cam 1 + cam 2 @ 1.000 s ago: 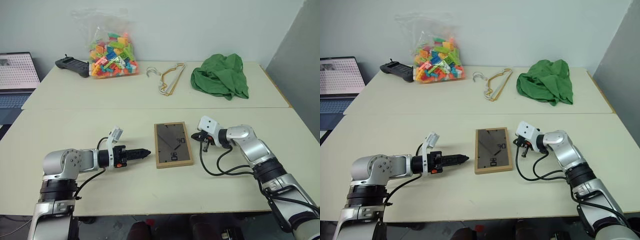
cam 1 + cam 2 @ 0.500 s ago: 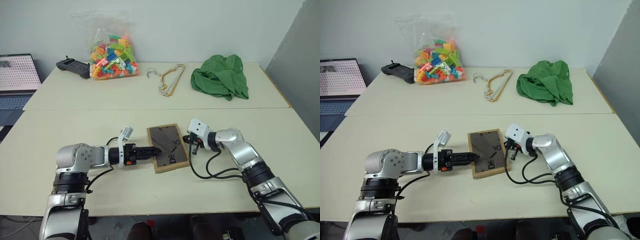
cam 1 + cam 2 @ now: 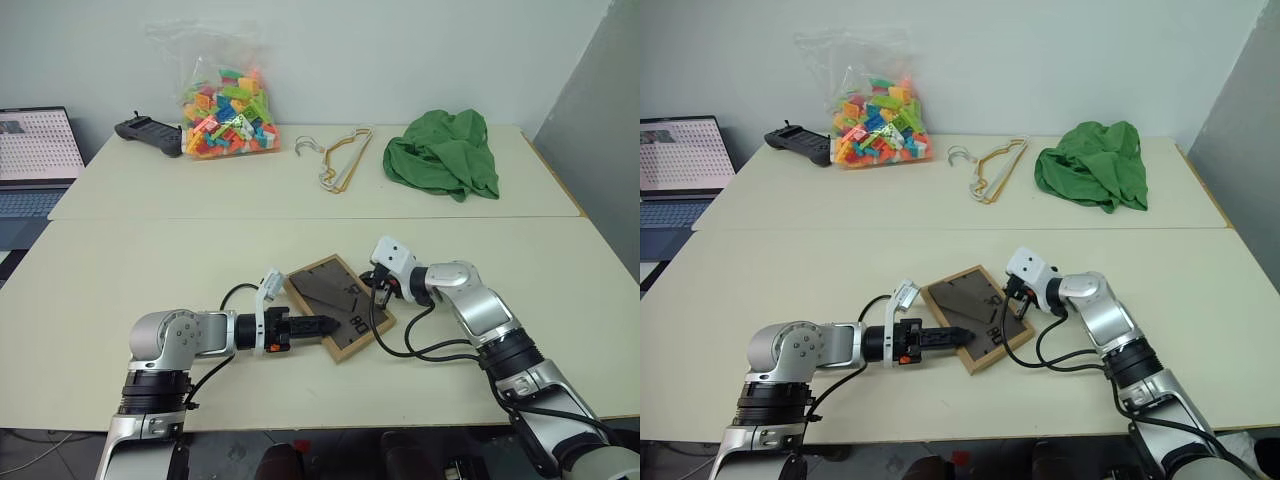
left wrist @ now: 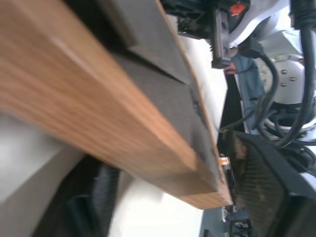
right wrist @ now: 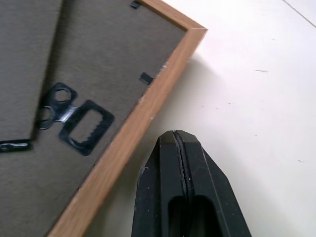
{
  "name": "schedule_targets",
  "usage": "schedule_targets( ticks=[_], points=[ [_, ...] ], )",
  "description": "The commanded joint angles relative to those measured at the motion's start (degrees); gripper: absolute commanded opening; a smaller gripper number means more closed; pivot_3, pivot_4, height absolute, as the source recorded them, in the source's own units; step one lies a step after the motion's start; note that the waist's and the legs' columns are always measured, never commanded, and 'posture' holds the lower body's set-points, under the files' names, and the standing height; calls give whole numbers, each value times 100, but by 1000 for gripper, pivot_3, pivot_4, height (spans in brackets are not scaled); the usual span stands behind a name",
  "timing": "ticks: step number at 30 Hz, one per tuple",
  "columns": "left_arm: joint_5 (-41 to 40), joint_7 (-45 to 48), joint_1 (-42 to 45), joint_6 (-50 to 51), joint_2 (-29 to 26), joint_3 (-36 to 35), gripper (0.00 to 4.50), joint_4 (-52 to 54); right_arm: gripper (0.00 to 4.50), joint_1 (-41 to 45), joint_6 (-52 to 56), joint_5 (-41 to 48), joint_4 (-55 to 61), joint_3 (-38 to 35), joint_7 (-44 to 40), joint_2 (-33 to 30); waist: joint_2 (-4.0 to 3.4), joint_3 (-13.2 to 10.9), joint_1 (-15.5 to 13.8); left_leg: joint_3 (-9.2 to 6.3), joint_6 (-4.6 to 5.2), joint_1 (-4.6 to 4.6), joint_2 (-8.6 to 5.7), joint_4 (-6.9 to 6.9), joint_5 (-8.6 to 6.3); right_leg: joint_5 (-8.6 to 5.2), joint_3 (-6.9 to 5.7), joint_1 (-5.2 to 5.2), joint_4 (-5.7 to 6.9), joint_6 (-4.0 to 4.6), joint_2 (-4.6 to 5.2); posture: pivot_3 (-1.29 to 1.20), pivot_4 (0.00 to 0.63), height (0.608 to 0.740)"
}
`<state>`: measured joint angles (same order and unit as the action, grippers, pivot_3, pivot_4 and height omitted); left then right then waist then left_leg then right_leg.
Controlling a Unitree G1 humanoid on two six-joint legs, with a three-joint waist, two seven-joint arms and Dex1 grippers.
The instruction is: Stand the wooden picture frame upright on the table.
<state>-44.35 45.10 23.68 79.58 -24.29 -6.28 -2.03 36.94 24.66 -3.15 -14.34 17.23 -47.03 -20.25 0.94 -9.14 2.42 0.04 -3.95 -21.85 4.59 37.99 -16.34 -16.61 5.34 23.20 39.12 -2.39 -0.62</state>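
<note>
Frame (image 3: 338, 306) lies back-up and askew on the near worktop (image 3: 150, 260), not yet stood upright; prop stand unopened, lifting still ahead. My left jaws (image 3: 318, 325) are apart around its near wooden edge. My right jaws (image 5: 181, 148) are together, just beside the far edge.

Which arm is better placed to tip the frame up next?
Left. Its pincer already straddles the wooden picture frame's near edge; the right pincer is shut, beside the far edge on the table.
</note>
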Motion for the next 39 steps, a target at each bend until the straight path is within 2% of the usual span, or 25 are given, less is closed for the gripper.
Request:
schedule_targets(
  ticks=[1,4,7,9,12,18,19,22,23,26,28,32,35,39],
  points=[
    [178,-225,131,-517,142,-92,2267,-211,0,-20,101,84,218,-310,138,-179,0,0,-14,0,0,0,0,0,0,0,0,0,0,0,0,0,150,740],
    [381,-297,321,-1311,191,-220,1685,-330,0,49,119,193,366,-605,186,-385,3,-2,-56,0,0,-4,0,4,0,0,-1,0,-1,-1,0,0,150,740],
    [328,-388,593,-1649,170,-427,1377,-485,0,195,93,515,495,-1022,132,-491,5,-4,-57,2,0,-6,-1,5,0,2,1,1,-2,-2,0,0,150,740],
    [266,-353,764,-1725,73,-470,1332,-470,0,310,164,848,642,-1323,56,-489,5,-6,-29,4,0,-2,0,2,0,2,4,2,-2,-2,-1,0,150,740],
    [53,-70,1111,-1682,-200,-539,1324,-277,435,564,658,1753,1287,-1617,-656,-591,2,-13,49,1,1,-6,5,-5,0,1,6,9,-2,-2,-8,0,150,740],
    [-51,336,1464,-1754,-540,-381,1324,-101,1828,1231,1309,2520,1505,-1519,-1005,-419,0,-22,73,-2,0,-22,5,-8,0,1,-1,22,-7,-2,-7,0,150,740],
    [-6,355,1519,-1789,-556,-349,1324,-139,2155,1331,1251,2477,1425,-1396,-1018,-351,0,-22,73,-2,0,-22,5,-7,0,1,-2,21,-8,-2,-6,0,150,740],
    [111,389,1654,-1944,-572,-315,1324,-225,2834,1525,964,2230,1145,-1033,-965,-118,0,-22,68,-2,1,-23,5,-5,0,1,-2,21,-7,-2,-6,0,150,740],
    [133,408,1682,-1981,-574,-313,1324,-235,2935,1569,903,2183,1057,-956,-918,-32,0,-22,71,-1,1,-23,4,-5,0,1,-2,21,-7,-2,-6,0,150,740],
    [123,432,1735,-1989,-585,-302,1324,-219,3742,1703,637,1910,717,-711,-732,199,0,-22,71,-1,1,-27,4,-5,0,1,-2,26,-6,-2,-6,0,150,740],
    [158,382,1742,-2033,-563,-301,1324,-214,4115,1736,603,1808,665,-582,-685,286,0,-22,80,1,0,-32,5,-6,0,1,0,32,-7,-2,-6,0,150,740],
    [231,389,1560,-2051,-579,-257,1324,-160,4115,1604,848,1963,1154,-517,-753,307,0,-22,70,-7,-12,-54,6,-2,7,1,-9,46,-5,-2,-5,0,150,740],
    [187,378,1446,-1946,-588,-302,1324,-103,4115,1385,1483,2621,1882,-792,-980,170,0,-22,65,-9,-21,-78,6,1,12,2,-13,65,-3,-2,-2,0,150,740],
    [57,326,1431,-1699,-597,-423,1324,-170,4115,1072,2143,3190,2579,-1071,-1172,-297,0,-22,44,-14,-23,-104,5,7,13,2,-18,89,4,-2,-1,0,150,740]
  ],
)
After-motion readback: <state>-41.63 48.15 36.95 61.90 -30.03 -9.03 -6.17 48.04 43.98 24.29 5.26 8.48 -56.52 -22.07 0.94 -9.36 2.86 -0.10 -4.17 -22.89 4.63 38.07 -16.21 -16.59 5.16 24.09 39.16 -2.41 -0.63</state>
